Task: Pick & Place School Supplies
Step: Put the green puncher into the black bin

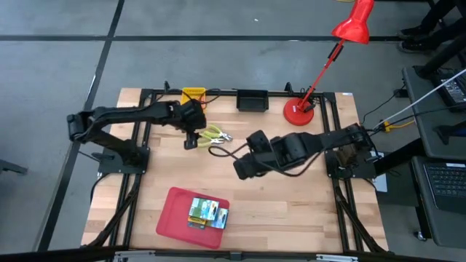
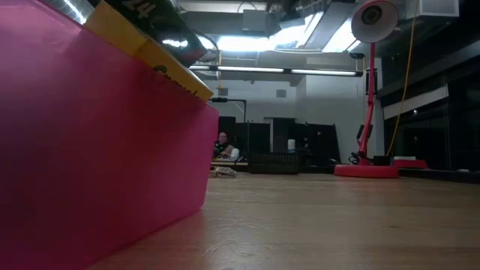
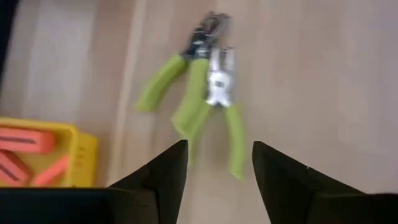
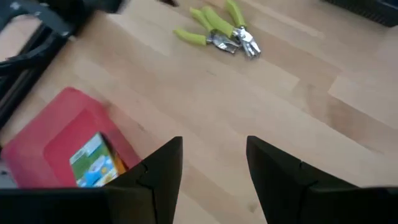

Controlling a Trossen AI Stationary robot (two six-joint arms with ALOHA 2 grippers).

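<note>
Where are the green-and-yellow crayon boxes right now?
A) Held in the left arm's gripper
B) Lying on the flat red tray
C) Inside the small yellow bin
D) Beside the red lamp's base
B: the high view shows the green-and-yellow crayon boxes lying on the flat red tray near the table's front edge, while the open left gripper hovers farther back by the green-handled metal-tipped tools.
</note>
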